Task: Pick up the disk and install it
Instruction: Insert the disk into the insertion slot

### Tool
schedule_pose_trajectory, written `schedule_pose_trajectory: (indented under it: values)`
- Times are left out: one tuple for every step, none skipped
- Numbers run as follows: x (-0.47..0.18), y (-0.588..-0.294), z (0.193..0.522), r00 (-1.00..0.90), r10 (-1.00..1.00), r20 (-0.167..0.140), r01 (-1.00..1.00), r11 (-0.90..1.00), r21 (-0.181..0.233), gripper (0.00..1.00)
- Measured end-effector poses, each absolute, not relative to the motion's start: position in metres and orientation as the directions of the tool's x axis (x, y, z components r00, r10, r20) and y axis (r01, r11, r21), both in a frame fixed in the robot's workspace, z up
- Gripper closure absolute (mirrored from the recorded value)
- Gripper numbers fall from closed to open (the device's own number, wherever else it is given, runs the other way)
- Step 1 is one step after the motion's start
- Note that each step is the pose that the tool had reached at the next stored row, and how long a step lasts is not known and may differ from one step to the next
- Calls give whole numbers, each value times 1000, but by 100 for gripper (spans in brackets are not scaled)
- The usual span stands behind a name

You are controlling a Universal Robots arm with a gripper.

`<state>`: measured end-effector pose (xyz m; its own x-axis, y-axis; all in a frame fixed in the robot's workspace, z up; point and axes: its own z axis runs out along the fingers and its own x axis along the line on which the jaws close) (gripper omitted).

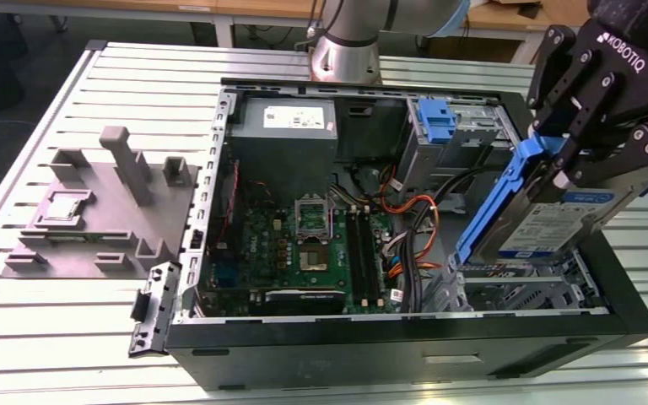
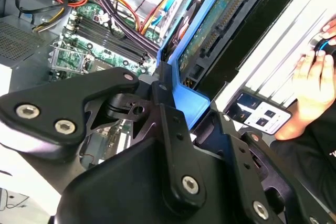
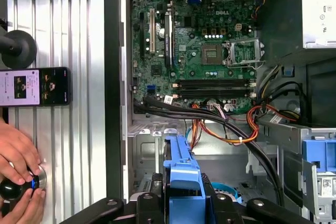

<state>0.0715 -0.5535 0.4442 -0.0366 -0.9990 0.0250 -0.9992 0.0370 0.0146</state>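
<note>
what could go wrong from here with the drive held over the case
1. The pincer holds the disk tilted above the drive cage; lowered at that angle, its blue carrier could catch on the cage's rim.
2. Orange cables run close beside the cage and might get pinched.
3. A person's hand is at the table beside the case, close to where the pincer works.

One open computer case (image 1: 414,350), one disk (image 1: 552,226), one blue bay latch, one grey fixture (image 1: 99,211), one phone (image 3: 34,86), two hands (image 3: 17,152).
</note>
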Motion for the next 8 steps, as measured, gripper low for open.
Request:
schedule_pose_trajectory:
  values:
    - [72,-554,444,-37,-999,25,-999,37,14,64]
    - [72,-554,443,-37,-999,25,-999,37,14,64]
    - [72,-555,443,-37,-999,25,-999,37,14,64]
    - [72,-555,442,-37,-999,26,-999,37,14,64]
    - [72,-555,441,-37,-999,26,-999,37,14,64]
    - [72,-556,441,-37,-999,26,-999,37,14,64]
    - [72,-556,440,-37,-999,25,-999,37,14,64]
    - [72,-557,440,-37,-999,25,-999,37,14,64]
